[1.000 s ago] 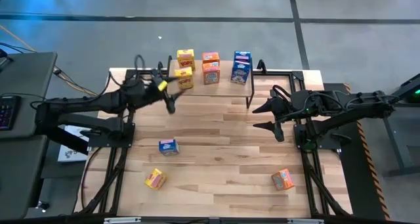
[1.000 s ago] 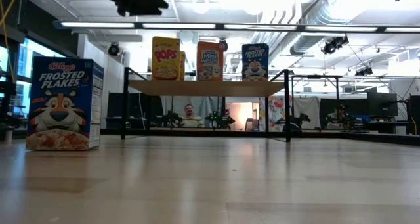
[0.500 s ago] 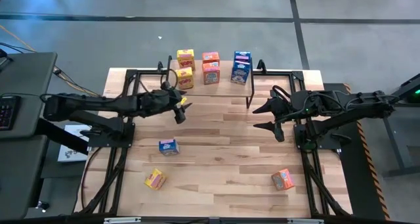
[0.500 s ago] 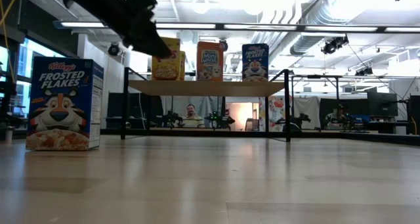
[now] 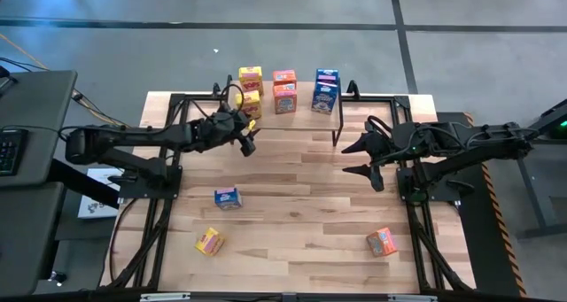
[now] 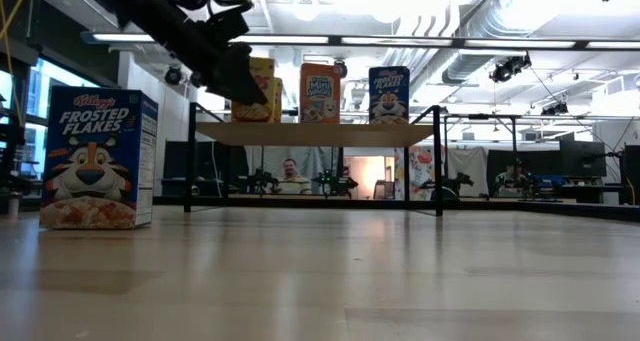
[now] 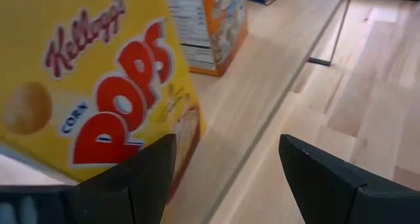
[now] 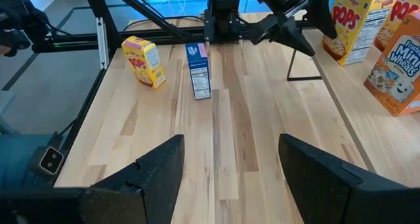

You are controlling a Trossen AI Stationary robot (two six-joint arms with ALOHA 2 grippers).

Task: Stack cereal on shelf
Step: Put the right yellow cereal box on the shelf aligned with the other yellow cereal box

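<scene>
The shelf point(image 5: 306, 110) stands at the table's far edge and carries six cereal boxes in pairs: two yellow boxes point(image 5: 250, 91), two orange boxes point(image 5: 284, 90) and two blue boxes point(image 5: 325, 89). Three more boxes lie loose on the table point(image 5: 301, 205): a blue box point(image 5: 227, 197) and a yellow box point(image 5: 209, 241) on the left side, and an orange box point(image 5: 382, 241) near the right front corner. The left gripper point(image 5: 247, 143) hangs just in front of the yellow pair, fingers apart and holding nothing. The right gripper point(image 5: 361, 159) waits over the table's right side, well apart from every box, fingers likewise spread and empty
</scene>
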